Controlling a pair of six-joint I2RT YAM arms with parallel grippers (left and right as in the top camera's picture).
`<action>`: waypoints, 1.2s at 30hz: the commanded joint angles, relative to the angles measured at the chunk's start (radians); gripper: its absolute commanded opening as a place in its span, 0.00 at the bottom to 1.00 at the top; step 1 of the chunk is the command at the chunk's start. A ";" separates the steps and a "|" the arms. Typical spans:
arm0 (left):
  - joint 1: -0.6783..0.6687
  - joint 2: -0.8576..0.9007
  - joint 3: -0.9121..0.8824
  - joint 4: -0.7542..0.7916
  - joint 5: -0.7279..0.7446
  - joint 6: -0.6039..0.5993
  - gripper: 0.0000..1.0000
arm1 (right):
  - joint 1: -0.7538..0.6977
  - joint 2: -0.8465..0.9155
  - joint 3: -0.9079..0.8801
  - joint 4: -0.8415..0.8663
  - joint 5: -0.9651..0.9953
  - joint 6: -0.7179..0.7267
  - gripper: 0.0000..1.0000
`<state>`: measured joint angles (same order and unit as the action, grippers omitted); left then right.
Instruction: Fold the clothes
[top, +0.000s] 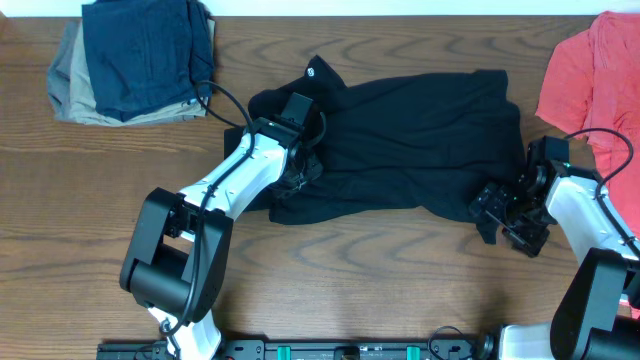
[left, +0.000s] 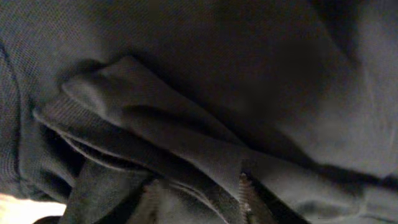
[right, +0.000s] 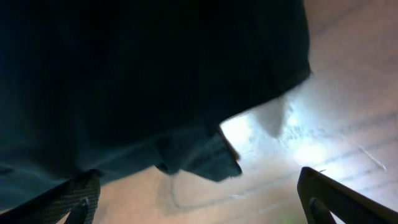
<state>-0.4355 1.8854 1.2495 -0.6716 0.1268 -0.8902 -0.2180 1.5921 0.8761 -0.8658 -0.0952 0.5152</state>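
My left gripper (top: 303, 168) is down on the left part of the black shirt (top: 420, 130). On its wrist camera, the two ribbed fingertips (left: 245, 198) stand a little apart with a fold of cloth lying between them. I cannot tell whether they are pinching it or only resting around it. The cloth there is thin and finely knit, bunched into several soft overlapping folds with a ribbed hem edge running across.

My right gripper (top: 503, 222) sits at the near right corner of the shirt with its fingers spread wide. There is only bare wood and a drooping point of dark fabric (right: 205, 162) ahead of them. The left fingertip (right: 78, 199) is right at the cloth's edge.

The shirt lies across the middle of the wooden table (top: 400, 290), rumpled rather than flat. A lumpy collar end is at the far left, where a small white logo (top: 310, 71) shows.

In the far left corner is a folded navy garment (top: 145, 50) stacked on a light grey one (top: 70, 95). A coral-red shirt (top: 590, 70) is at the far right, just beside the right arm. A black cable (top: 225, 100) loops over the wood between the folded pile and the left arm.
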 joint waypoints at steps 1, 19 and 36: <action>0.002 0.015 -0.002 0.000 -0.012 0.017 0.31 | -0.003 -0.015 -0.011 0.020 0.002 -0.007 0.99; 0.002 0.007 -0.002 -0.023 -0.011 0.026 0.06 | -0.003 -0.005 -0.016 0.128 0.018 -0.008 0.77; 0.001 -0.019 -0.002 -0.044 -0.008 0.087 0.06 | -0.005 0.045 -0.082 0.223 0.020 0.000 0.48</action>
<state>-0.4355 1.8889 1.2495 -0.7055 0.1276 -0.8295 -0.2180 1.6188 0.8074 -0.6491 -0.0780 0.5125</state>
